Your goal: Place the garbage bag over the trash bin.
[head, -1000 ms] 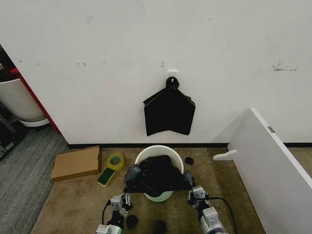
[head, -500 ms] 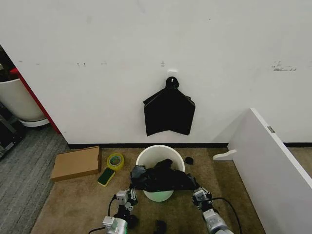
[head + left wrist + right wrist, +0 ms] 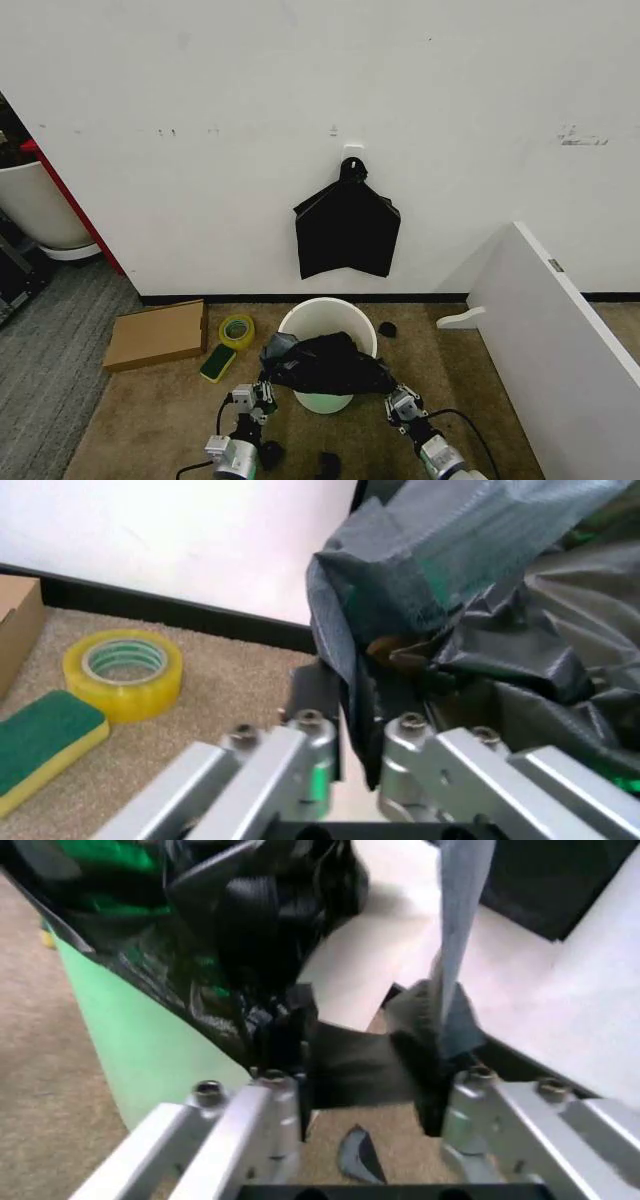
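Trash bin (image 3: 300,322) upright on the carpet, just before the white wall, below the flat black stack (image 3: 347,232) hanging there. Garbage bag (image 3: 325,364) bunched and draped over the bin's near half, spilling over the near rim, far rim left bare.

Left pincer (image 3: 257,397) at the bin's near-left side, fingers (image 3: 300,735) nearly closed around a fold of the bag's edge, film running between them. Right pincer (image 3: 400,402) at the bin's near-right side, fingers (image 3: 285,1042) set apart with black film lying in the gap; grip on the film cannot be told.

Yellow tape roll (image 3: 237,330) and green-and-yellow sponge (image 3: 217,362) on the carpet left of the bin, flat cardboard box (image 3: 156,334) farther left. Small black scrap (image 3: 387,329) right of the bin, white panel (image 3: 550,325) beyond that.
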Robot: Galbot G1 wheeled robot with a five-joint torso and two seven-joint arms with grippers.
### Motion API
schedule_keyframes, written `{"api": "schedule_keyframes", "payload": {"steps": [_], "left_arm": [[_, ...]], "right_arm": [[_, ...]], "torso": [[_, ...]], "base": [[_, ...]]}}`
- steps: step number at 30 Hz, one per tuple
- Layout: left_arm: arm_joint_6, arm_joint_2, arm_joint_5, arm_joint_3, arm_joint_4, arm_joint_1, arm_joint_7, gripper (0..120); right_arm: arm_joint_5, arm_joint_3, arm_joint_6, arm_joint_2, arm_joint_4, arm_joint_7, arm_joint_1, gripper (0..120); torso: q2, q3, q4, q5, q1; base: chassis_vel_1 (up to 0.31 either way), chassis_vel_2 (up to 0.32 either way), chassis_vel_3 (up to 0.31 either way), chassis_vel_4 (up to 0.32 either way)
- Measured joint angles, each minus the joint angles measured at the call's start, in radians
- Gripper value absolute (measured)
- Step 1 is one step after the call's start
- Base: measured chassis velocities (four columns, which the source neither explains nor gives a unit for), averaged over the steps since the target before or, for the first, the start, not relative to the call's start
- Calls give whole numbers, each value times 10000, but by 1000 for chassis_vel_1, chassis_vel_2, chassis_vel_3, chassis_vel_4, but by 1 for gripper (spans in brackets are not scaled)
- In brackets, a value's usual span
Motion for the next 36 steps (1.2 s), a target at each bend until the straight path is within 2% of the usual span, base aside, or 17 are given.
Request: {"api": "schedule_keyframes", "payload": {"steps": [4,6,9,11,13,14,17,19,21,24,25,28,30,33,34,35,36], "left_arm": [[833,430,83,-64,-695,362,-373,31],[997,503,97,-77,-804,418,-462,32],[1879,852,148,-155,-1386,677,-1091,46],[2090,953,158,-203,-1621,760,-1273,54],[2175,1038,214,-230,-1838,854,-1330,61],[2175,1038,214,-230,-1838,854,-1330,61],[2257,1209,407,-271,-2091,1061,-1430,73],[2301,1396,754,-327,-2218,1280,-1746,84],[2296,1448,837,-345,-2247,1340,-1803,88],[2149,1691,1021,-413,-2353,1598,-1738,98],[2059,1742,1079,-438,-2357,1667,-1500,98],[1484,1788,1208,-495,-2093,1702,117,100],[1421,1779,1215,-500,-2033,1677,307,100],[1047,1678,1264,-580,-1493,1381,1748,100],[652,1604,1402,-700,-1141,1143,2784,100],[369,1561,1536,-843,-957,1000,3369,100],[-15,1510,1708,-1080,-733,821,4064,100]], "right_arm": [[131,664,540,-302,31,-947,-256,47],[137,759,587,-351,53,-1067,-313,50],[173,1183,842,-639,255,-1680,-692,64],[230,1339,1015,-815,422,-1951,-977,70],[345,1466,1220,-964,635,-2212,-1329,79],[345,1466,1220,-964,635,-2212,-1329,79],[549,1841,1709,-1046,908,-2933,-1786,90],[770,2427,2257,-1039,985,-4065,-2025,98],[897,2648,2375,-1027,990,-4500,-2063,99],[1575,3327,2676,-968,960,-6073,-2015,100],[1725,3459,2729,-946,950,-6339,-1963,100],[2274,3636,2789,-852,983,-6573,-1677,100],[2324,3631,2785,-839,1007,-6536,-1639,100],[2433,3283,2589,-754,1311,-5380,-1305,100],[2482,2820,2110,-733,1696,-4045,-1105,100],[2623,2543,1602,-730,1996,-3275,-982,100],[2939,2198,709,-735,2422,-2303,-782,100]], "torso": [[0,0,0,1,0],[0,0,1,1,0],[0,0,0,1,0],[0,0,1,1,0],[0,0,-1,0,0],[0,0,-1,0,0],[0,-1,-1,0,0],[0,-1,1,1,0],[0,-1,0,1,0],[0,-1,0,0,0],[0,-1,1,1,0],[0,0,1,1,0],[0,0,1,1,0],[0,-1,-1,-1,0],[0,0,2,-1,0],[0,0,0,-1,0],[0,0,-2,-2,0]], "base": [[0,0,0,0],[0,0,0,0],[0,0,0,0],[0,0,0,0],[0,0,0,0],[0,0,0,0],[0,0,0,0],[0,0,0,0],[0,0,0,0],[0,0,0,0],[0,0,0,0],[0,0,0,0],[0,0,0,0],[0,0,0,0],[0,0,0,0],[0,0,0,0],[0,0,0,0]]}}
